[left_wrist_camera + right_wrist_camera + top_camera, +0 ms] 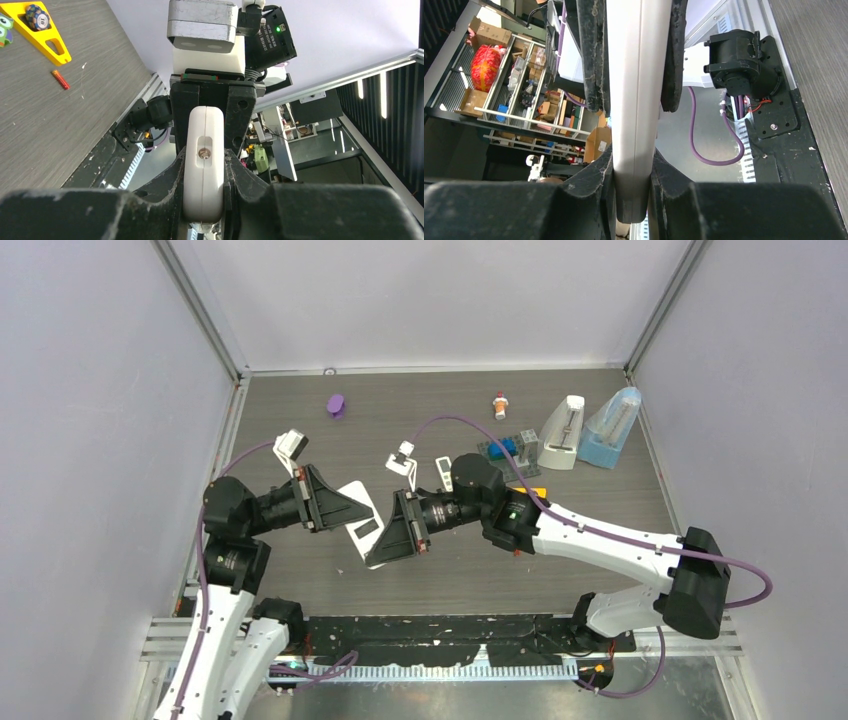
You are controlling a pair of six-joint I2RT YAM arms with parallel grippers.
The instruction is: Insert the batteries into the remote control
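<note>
The white remote control [365, 528] is held above the table between both arms. My left gripper [345, 508] is shut on one end of it. In the left wrist view the remote [204, 160] stands edge-on between that gripper's [204, 167] black fingers, a small metal contact showing in a recess. My right gripper [392, 538] is shut on the other end, and in the right wrist view the remote's [636, 100] thin edge runs up from this gripper [634, 167]. One red-orange battery [60, 79] lies on the table. I see no other batteries.
A yellow triangle piece [42, 30] with a poker chip lies near the battery. At the back of the table are a purple object [336, 406], an orange-and-white item [499, 406], a white metronome [565, 432], a blue one [612, 428] and a grey brick plate [510, 448].
</note>
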